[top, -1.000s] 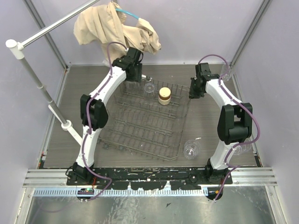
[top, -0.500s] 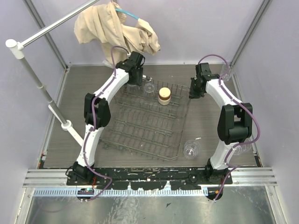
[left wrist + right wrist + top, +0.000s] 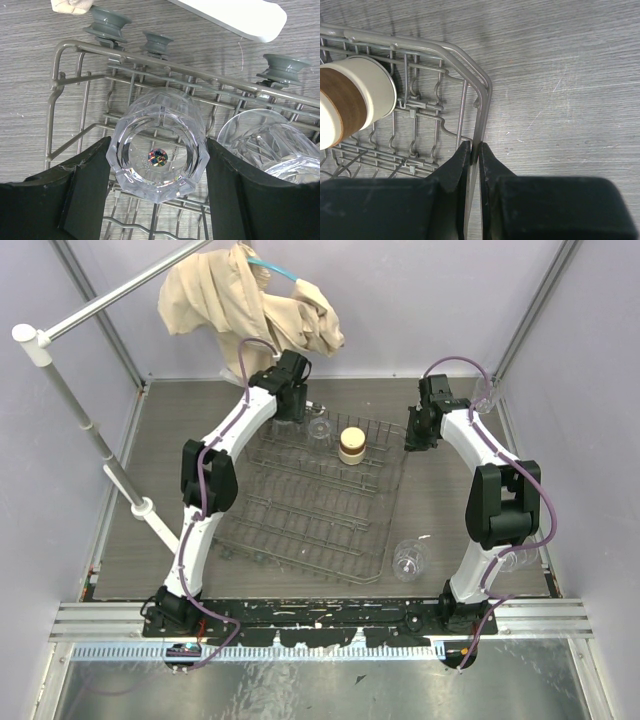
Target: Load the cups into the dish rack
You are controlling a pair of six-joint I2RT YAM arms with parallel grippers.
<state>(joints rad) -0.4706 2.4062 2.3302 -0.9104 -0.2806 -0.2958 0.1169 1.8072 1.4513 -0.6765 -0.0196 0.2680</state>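
The dish rack (image 3: 300,515) sits at an angle on the table (image 3: 180,430) between the two arms.

1. Left claw (image 3: 159,172): positioned over the rack's far-left corner. Its fingers (image 3: 90,195) stand wide and press against opposite sides of a clear tumbler (image 3: 159,150), which sits inside the corner among the prongs.
2. A second clear tumbler (image 3: 270,140) rests in the rack just right of the first.
3. The tan-brown cup (image 3: 351,445) occupies the far row, right of both tumblers.
4. Right claw (image 3: 474,150): nearly closed, pinching the rim wire at the rack's far-right corner.
5. One loose tumbler (image 3: 408,560) lies on the table just outside the rack's near-right corner.
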